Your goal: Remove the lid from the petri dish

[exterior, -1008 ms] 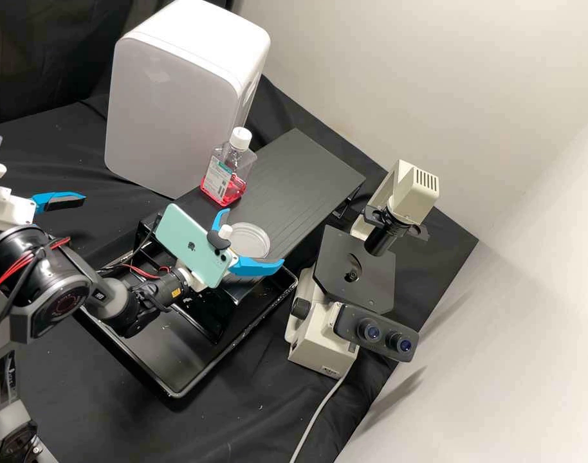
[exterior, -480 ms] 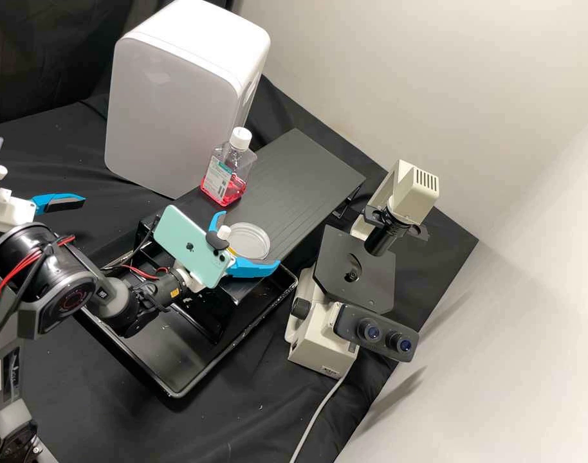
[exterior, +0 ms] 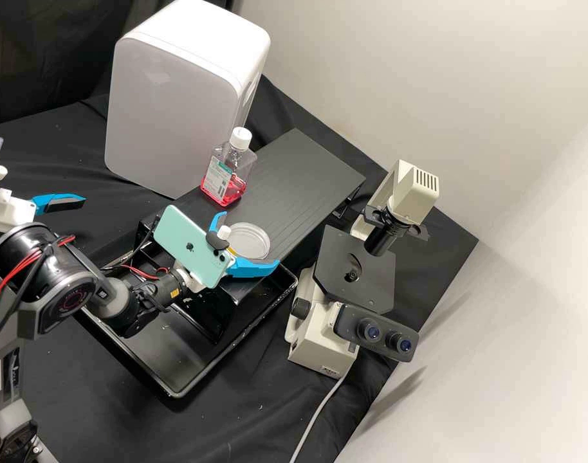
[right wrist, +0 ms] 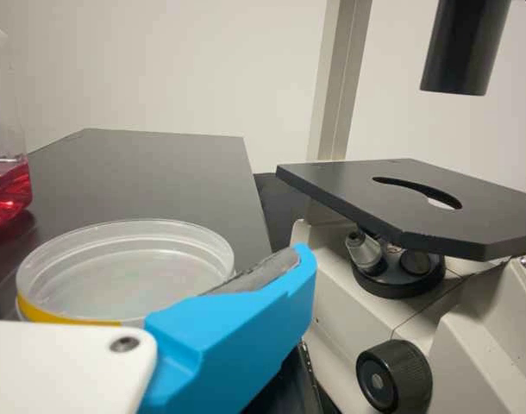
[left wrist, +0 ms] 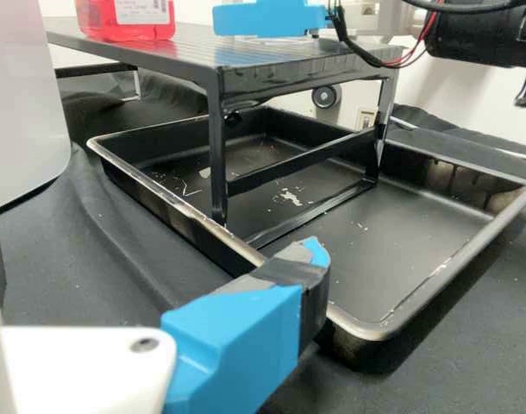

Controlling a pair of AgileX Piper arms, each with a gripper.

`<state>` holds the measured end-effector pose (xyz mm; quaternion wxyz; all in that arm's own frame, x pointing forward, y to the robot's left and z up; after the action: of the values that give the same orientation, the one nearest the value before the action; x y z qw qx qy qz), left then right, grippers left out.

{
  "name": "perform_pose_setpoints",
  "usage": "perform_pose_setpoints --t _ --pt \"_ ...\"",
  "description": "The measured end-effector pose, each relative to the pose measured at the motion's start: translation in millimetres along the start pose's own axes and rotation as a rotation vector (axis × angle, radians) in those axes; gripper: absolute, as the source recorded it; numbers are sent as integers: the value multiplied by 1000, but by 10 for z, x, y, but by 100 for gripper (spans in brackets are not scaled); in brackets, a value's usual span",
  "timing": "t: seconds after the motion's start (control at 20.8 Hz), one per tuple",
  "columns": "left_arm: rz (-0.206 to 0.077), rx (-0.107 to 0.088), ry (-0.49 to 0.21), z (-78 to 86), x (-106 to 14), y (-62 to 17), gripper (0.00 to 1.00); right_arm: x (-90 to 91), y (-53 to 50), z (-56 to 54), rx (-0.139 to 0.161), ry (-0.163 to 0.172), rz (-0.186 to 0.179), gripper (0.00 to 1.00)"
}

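Black counter (exterior: 275, 399). Left end effector (exterior: 57, 202) near tray (left wrist: 168, 198); grip state indeterminable. Right end effector (exterior: 253, 237) released, straddling petri dish (exterior: 249, 239) on raised platform (exterior: 307, 173). Lid (right wrist: 125, 267) appears seated: no removal yet. Grasp and lift outstanding.

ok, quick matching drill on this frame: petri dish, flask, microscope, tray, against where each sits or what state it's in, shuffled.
Things:
1. petri dish
2. flask
3. microscope
4. tray

Places or states:
A. lies under the raised black platform, whose legs stand in it
B. holds red liquid, white cap on
C. between the open fingers of the right pincer
D. stands on the bench beside the platform

Pairs: 1-C, 2-B, 3-D, 4-A
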<state>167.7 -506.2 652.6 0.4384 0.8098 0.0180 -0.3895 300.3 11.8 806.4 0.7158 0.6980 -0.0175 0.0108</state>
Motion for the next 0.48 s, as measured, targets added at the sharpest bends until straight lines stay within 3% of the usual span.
perform_pose_setpoints --t 0.48 --pt "-1 1 -4 10 0 -3 100 0 0 0 0 0 0 0"
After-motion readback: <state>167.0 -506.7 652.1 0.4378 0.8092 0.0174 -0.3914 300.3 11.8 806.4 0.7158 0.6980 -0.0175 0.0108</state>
